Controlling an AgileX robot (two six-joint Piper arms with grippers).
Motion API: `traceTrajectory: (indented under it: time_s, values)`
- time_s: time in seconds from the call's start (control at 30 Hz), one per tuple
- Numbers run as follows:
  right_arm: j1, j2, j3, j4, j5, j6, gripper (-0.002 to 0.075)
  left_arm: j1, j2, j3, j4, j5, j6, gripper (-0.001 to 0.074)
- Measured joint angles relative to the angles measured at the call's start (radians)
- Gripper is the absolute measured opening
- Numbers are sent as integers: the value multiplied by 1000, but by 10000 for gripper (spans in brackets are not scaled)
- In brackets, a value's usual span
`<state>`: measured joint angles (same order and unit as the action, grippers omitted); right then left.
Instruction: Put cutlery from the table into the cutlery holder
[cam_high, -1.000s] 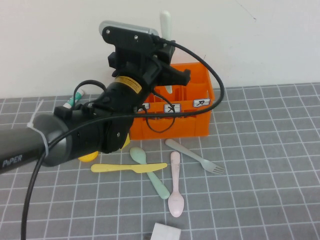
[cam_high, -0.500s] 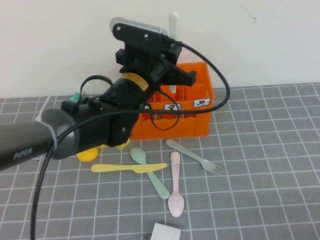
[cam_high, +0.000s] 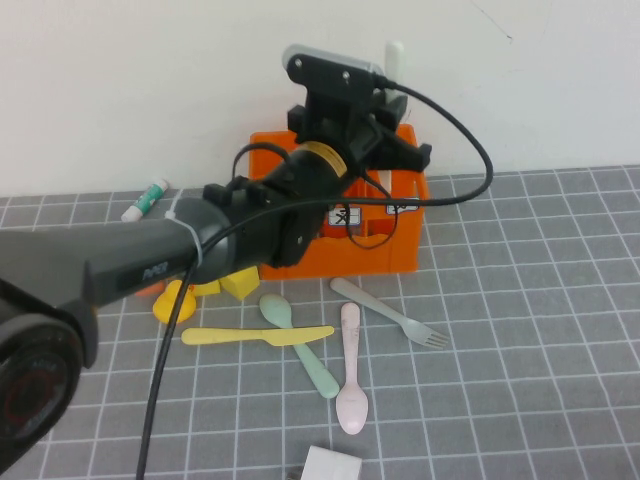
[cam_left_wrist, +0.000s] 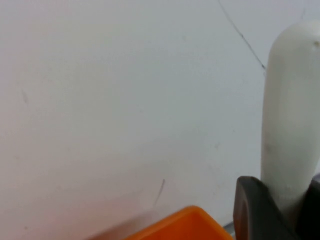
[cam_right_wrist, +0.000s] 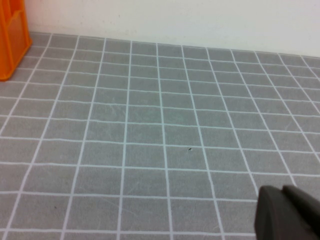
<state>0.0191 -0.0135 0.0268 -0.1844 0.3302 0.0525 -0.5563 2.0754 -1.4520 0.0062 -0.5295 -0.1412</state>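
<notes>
My left gripper (cam_high: 392, 125) is shut on the white knife (cam_high: 394, 58) and holds it upright above the back right of the orange cutlery holder (cam_high: 400, 255). In the left wrist view the knife's handle (cam_left_wrist: 290, 125) stands between my dark fingers (cam_left_wrist: 252, 205), with the holder's rim (cam_left_wrist: 185, 225) below. On the table in front of the holder lie the yellow knife (cam_high: 258, 336), mint-green spoon (cam_high: 300, 345), pink spoon (cam_high: 351, 370) and grey fork (cam_high: 390, 312). My right gripper (cam_right_wrist: 287, 212) is shut and empty, well above bare grid table; it is out of the high view.
Yellow toy blocks (cam_high: 240, 283) and a yellow rounded toy (cam_high: 175, 300) sit left of the holder, partly behind my left arm. A white-green tube (cam_high: 147, 198) lies by the wall. A white card (cam_high: 330, 465) is at the front edge. The holder's corner (cam_right_wrist: 12, 35) shows in the right wrist view.
My left arm has swung to the right and farther back with the white knife, from over the holder's middle to over its right side. The cutlery on the table has not moved.
</notes>
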Motion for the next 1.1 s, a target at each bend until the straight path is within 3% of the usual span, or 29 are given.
traceTrajectory:
  time_s: [0.17,0.37,0.53,0.63,0.8,0.87,1.1]
  values:
    - [0,0,0,0,0,0,-3,0,25,-7,94,4,-51,144]
    - [0,0,0,0,0,0,-3,-2,24,-12,124,8,-70,313]
    - [0,0,0,0,0,0,-3,-2,-29,-12,103,123,-81,346]
    - [0,0,0,0,0,0,-3,-2,-116,-12,99,276,-81,312]
    - [0,0,0,0,0,0,-3,-2,-314,-12,112,588,-23,90]
    - [0,0,0,0,0,0,-3,-2,-380,3,126,655,19,38]
    - [0,0,0,0,0,0,-3,-2,-608,208,132,730,76,3]
